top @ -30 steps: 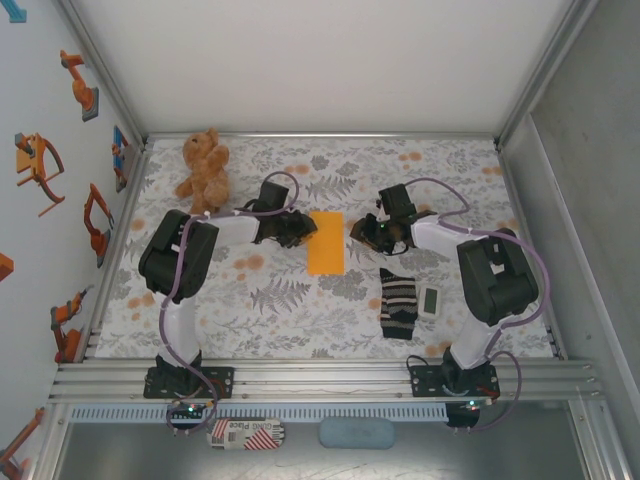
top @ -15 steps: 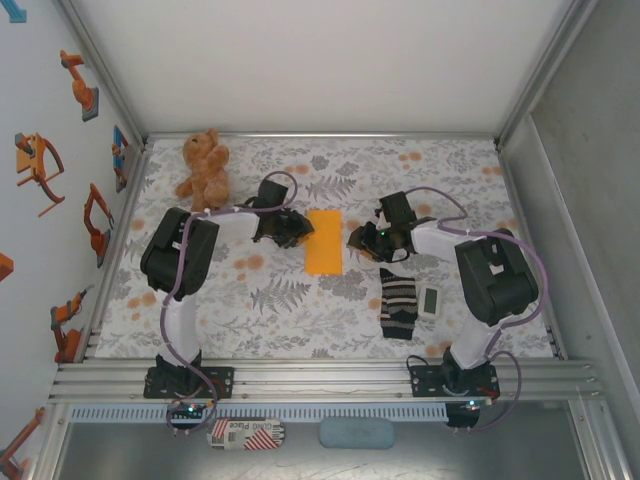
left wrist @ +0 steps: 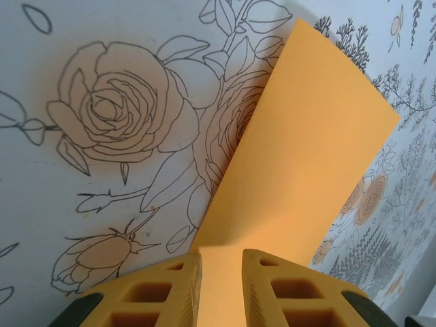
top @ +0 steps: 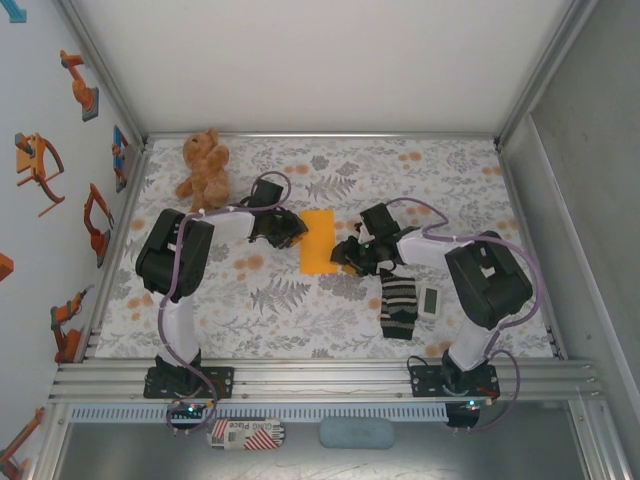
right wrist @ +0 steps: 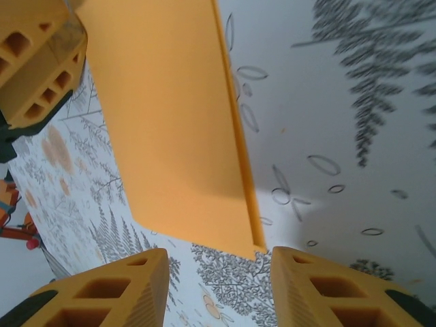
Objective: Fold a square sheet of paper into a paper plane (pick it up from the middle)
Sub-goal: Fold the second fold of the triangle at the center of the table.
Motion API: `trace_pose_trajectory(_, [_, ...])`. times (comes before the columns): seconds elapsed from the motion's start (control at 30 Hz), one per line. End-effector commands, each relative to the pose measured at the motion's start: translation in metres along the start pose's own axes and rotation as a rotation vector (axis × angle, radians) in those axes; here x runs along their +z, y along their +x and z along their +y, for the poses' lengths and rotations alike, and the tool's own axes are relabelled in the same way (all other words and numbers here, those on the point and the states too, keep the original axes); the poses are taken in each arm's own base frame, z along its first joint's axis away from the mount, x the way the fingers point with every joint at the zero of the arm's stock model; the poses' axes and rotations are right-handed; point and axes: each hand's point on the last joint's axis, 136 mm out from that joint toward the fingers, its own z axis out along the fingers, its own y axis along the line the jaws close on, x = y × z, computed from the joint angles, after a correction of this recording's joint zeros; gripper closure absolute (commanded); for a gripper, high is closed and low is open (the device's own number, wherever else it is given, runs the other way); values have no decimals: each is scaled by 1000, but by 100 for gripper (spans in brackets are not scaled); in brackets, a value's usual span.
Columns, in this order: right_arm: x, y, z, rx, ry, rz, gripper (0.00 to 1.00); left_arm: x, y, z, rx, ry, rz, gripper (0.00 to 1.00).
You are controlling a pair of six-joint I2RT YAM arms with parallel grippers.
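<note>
While the fold is being worked, the right gripper (right wrist: pixel 218 262) is held spread open. Its jaws straddle the near corner of the square sheet of paper (top: pixel 320 241), apparently to catch the doubled edge. The sheet, folded to a strip, sits mid-tabletop (top: pixel 250 290). Its left edge looks pinched in the left gripper (left wrist: pixel 221 262), likely as an anchor. The left arm (top: pixel 175 255) and the right arm (top: pixel 490 275) are bent low and inward.
</note>
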Motion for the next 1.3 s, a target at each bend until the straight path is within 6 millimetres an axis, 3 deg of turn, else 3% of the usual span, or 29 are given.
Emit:
trace_pose_trajectory(0.0, [4,7,-1,14,3,19,58,5,11,47,-86,-155,26,77])
trace_pose_trajectory(0.4, [13,7,-5,10,12,33,59,6,13,50,-94,-159,34,77])
trace_pose_trajectory(0.9, [14,-1,12,-25,-60,-3,65,8,13,52,-102,-158,37,77])
trace_pose_trajectory(1.27, [14,10,-14,59,42,14,66,7,13,53,-104,-159,34,77])
